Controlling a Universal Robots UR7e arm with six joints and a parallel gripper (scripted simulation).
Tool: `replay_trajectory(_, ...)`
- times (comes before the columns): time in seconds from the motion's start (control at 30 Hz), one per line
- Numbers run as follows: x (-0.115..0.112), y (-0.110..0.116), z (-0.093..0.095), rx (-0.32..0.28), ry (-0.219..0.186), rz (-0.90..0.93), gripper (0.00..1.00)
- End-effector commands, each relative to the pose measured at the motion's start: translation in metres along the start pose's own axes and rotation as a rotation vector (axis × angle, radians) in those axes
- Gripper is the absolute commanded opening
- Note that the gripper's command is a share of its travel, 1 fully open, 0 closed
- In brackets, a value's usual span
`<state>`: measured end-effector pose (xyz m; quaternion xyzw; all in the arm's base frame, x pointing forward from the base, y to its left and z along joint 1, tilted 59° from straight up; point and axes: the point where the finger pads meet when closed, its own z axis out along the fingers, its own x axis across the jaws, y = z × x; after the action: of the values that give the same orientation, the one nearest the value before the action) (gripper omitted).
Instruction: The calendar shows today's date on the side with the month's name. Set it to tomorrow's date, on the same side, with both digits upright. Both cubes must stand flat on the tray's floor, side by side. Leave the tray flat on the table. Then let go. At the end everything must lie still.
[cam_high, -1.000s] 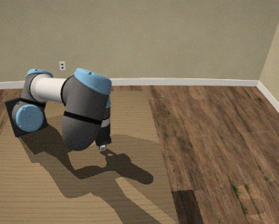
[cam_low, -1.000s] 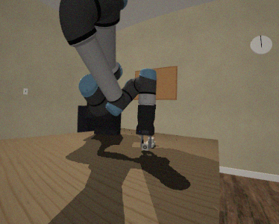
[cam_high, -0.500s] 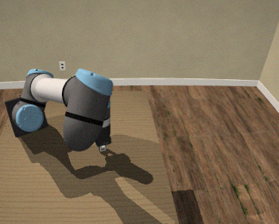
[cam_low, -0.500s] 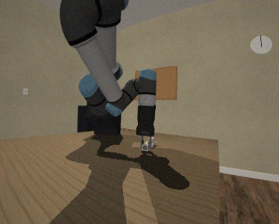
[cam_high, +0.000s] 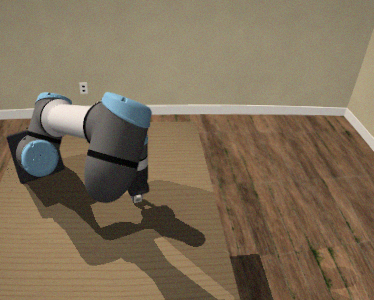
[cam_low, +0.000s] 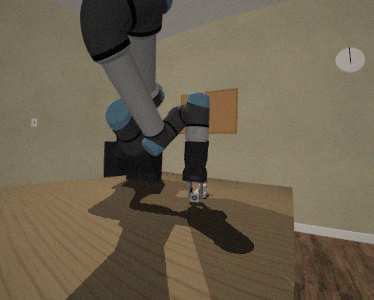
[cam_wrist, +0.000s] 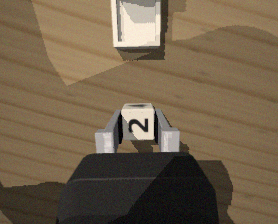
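My gripper points down and is shut on a white cube, with a finger against each side. In the wrist view the cube shows a black 2 turned a quarter turn onto its side, and part of a dark mark on its narrow far face. A round dark mark shows on it in the exterior view. It seems to hang a little above the table. The white tray lies ahead of the gripper, cut off by the top edge of the wrist view. The other cube and the month side cannot be made out.
The wooden table top carries broad arm shadows around the gripper. Its right edge shows in the top and exterior views, with the plank floor beyond. The arm's large grey joint stands close beside the gripper in the top view.
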<state>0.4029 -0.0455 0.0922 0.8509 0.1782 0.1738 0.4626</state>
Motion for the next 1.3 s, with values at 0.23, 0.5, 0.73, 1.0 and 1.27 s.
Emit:
replay_trajectory(0.23,0.0002,0.0001,-0.0003,0.0,0.001,0.0,0.57)
replay_trajectory(0.5,0.0002,0.0001,0.0006,0.0,0.001,0.0,0.57)
replay_trajectory(0.73,0.0002,0.0001,0.002,0.0,0.001,0.0,0.57)
replay_trajectory(1.0,0.0002,0.0001,0.0037,0.0,0.001,0.0,0.57)
replay_trajectory(1.27,0.0002,0.0001,0.0037,0.0,0.001,0.0,0.57)
